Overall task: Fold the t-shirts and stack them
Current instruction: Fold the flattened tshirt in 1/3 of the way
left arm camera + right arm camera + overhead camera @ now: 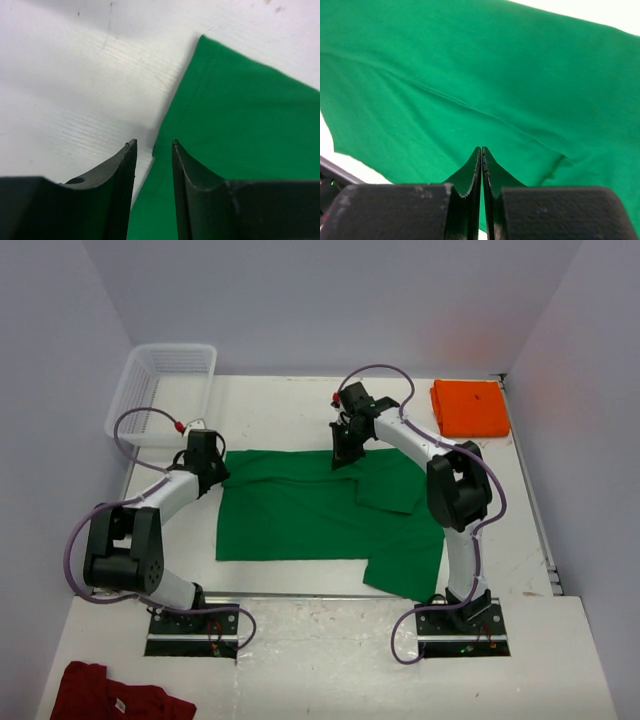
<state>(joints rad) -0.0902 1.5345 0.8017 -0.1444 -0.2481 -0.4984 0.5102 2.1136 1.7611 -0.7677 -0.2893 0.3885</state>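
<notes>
1. We see the white table [300,660] carrying everything, with both arm bases at its 6 o'clock edge.
2. The green t-shirt [300,510] lies spread at the table's centre. A flap is folded over its upper right part, and one part sticks out toward 5 o'clock.
3. The clear plastic basket [135,400] sits at 10 o'clock from the green shirt, close to it.
4. The orange t-shirt [470,407] lies folded into a neat rectangle at 2 o'clock, near the table's far right corner and apart from the green one.
5. A dark red garment [100,695] lies crumpled at 7 o'clock, at the near left corner.
6. The left gripper [152,145] is at the green shirt's 10 o'clock corner. Its wrist view shows the fingers apart with nothing pinched, the shirt's edge running under the gap, bare table on the left and cloth on the right.
7. The right gripper [482,149] is at the shirt's 12 o'clock edge. Its fingers are pressed together at the tips, with green cloth filling the view beyond them. No fabric is caught between them.
</notes>
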